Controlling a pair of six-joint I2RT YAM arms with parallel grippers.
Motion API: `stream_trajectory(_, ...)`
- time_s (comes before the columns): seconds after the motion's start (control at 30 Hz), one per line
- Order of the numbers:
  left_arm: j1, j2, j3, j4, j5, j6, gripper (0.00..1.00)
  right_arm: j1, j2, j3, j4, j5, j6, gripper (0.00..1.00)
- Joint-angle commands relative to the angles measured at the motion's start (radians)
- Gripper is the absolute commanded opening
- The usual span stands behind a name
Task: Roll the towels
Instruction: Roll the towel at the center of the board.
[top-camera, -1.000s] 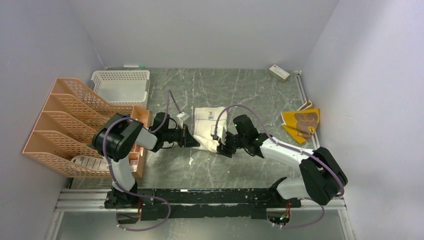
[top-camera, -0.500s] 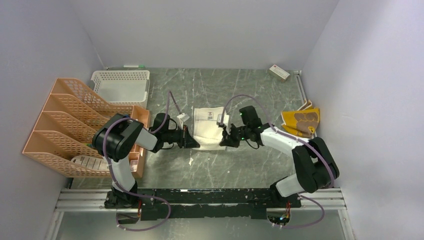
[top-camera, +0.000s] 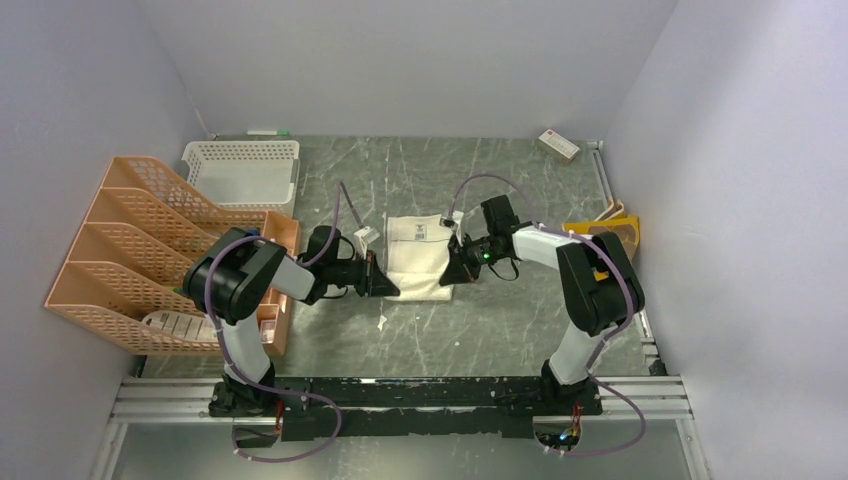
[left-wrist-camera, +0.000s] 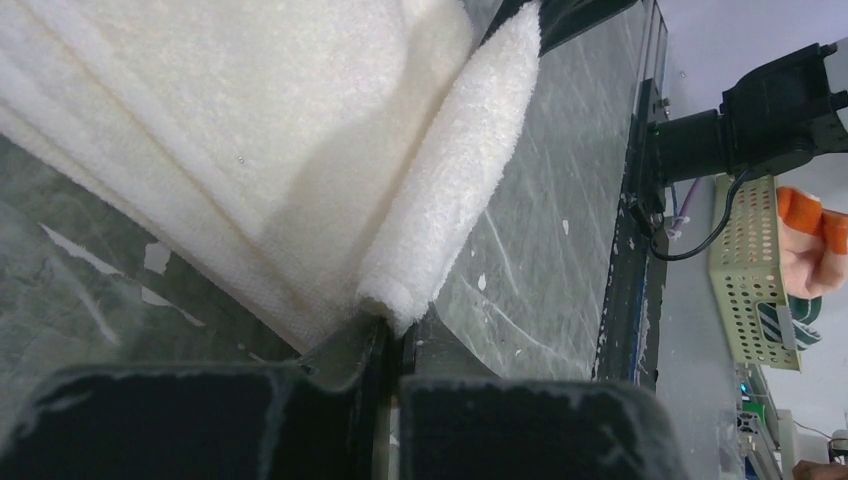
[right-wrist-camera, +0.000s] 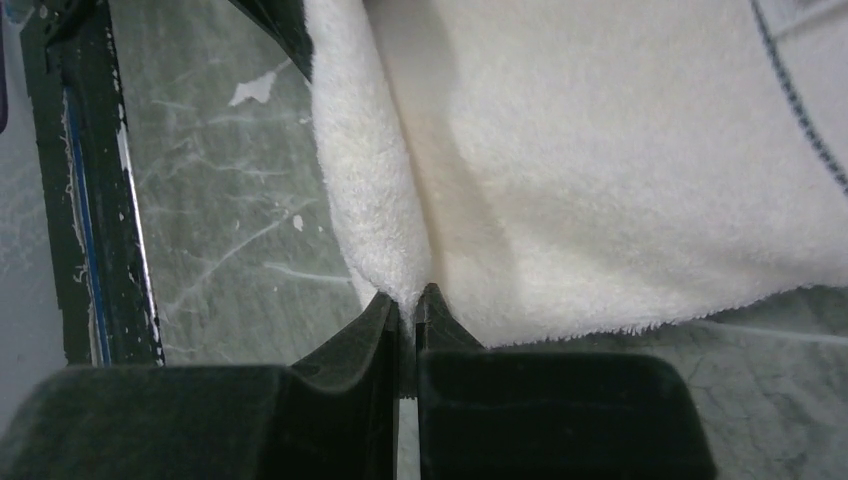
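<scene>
The off-white towel (top-camera: 415, 250) lies in the middle of the table, its near edge curled into a thin roll (left-wrist-camera: 455, 170). My left gripper (top-camera: 385, 284) is shut on the left end of that rolled edge (left-wrist-camera: 395, 312). My right gripper (top-camera: 448, 274) is shut on the right end of the same edge (right-wrist-camera: 410, 298), where the towel (right-wrist-camera: 600, 160) spreads beyond the fingers. The mustard-yellow towel (top-camera: 622, 232) with brown markings lies flat at the right wall, partly hidden behind my right arm.
A peach slotted file rack (top-camera: 150, 250) and a white mesh basket (top-camera: 243, 165) stand at the left. A small white-and-red box (top-camera: 558, 146) sits at the back right. The black rail (top-camera: 420, 395) runs along the near edge.
My right gripper has moved back slightly and closed on the towel's right corner, and the right arm has folded in. The towel's near edge now lies straighter. The left gripper has stayed in place.
</scene>
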Motion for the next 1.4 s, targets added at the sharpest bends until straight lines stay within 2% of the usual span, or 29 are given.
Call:
stream_trajectory(0.0, 0.009, -0.028, 0.014, -0.092, -0.031, 0.036, 0.07, -0.013, 0.040, 0.016, -0.056, 0.025, 0.028, 0.00)
stream_trajectory(0.1, 0.011, -0.021, 0.038, -0.150, -0.063, 0.038, 0.07, -0.022, 0.053, 0.013, -0.059, 0.066, 0.034, 0.00)
stream_trajectory(0.2, 0.012, -0.007, 0.083, -0.268, -0.106, 0.053, 0.15, -0.023, 0.088, 0.028, -0.074, 0.152, 0.051, 0.00)
stream_trajectory(0.27, 0.013, -0.027, 0.095, -0.320, -0.157, 0.053, 0.33, -0.020, 0.107, 0.037, -0.084, 0.204, 0.063, 0.00)
stream_trajectory(0.3, 0.013, -0.049, 0.096, -0.344, -0.186, 0.071, 0.38, -0.020, 0.113, 0.039, -0.080, 0.228, 0.073, 0.00)
stream_trajectory(0.37, 0.013, -0.121, 0.096, -0.396, -0.262, 0.093, 0.48, -0.016, 0.110, 0.036, -0.066, 0.277, 0.109, 0.16)
stream_trajectory(0.43, 0.007, -0.189, 0.102, -0.455, -0.347, 0.097, 0.63, -0.010, 0.109, 0.041, -0.072, 0.308, 0.119, 0.19)
stream_trajectory(0.47, 0.000, -0.222, 0.109, -0.487, -0.396, 0.098, 0.65, -0.004, 0.110, 0.045, -0.078, 0.323, 0.117, 0.20)
stream_trajectory(0.53, -0.015, -0.282, 0.117, -0.541, -0.502, 0.078, 0.65, 0.008, 0.117, 0.054, -0.092, 0.363, 0.122, 0.21)
stream_trajectory(0.63, -0.037, -0.360, 0.106, -0.569, -0.581, 0.011, 0.68, 0.023, 0.132, 0.065, -0.102, 0.394, 0.126, 0.21)
stream_trajectory(0.83, -0.086, -0.309, 0.080, -0.503, -0.587, -0.068, 0.69, 0.046, 0.138, 0.073, -0.099, 0.396, 0.122, 0.22)
stream_trajectory(0.97, -0.102, -0.277, 0.074, -0.399, -0.528, -0.127, 0.68, 0.048, 0.128, 0.071, -0.102, 0.405, 0.119, 0.21)
stream_trajectory(1.17, -0.169, -0.385, 0.137, -0.453, -0.569, -0.125, 0.67, 0.048, 0.125, 0.075, -0.100, 0.408, 0.121, 0.22)
stream_trajectory(1.3, -0.235, -0.394, 0.188, -0.524, -0.621, -0.122, 0.54, 0.048, 0.126, 0.078, -0.104, 0.410, 0.121, 0.22)
stream_trajectory(1.37, -0.250, -0.371, 0.191, -0.520, -0.627, -0.129, 0.44, 0.049, 0.121, 0.073, -0.101, 0.412, 0.122, 0.22)
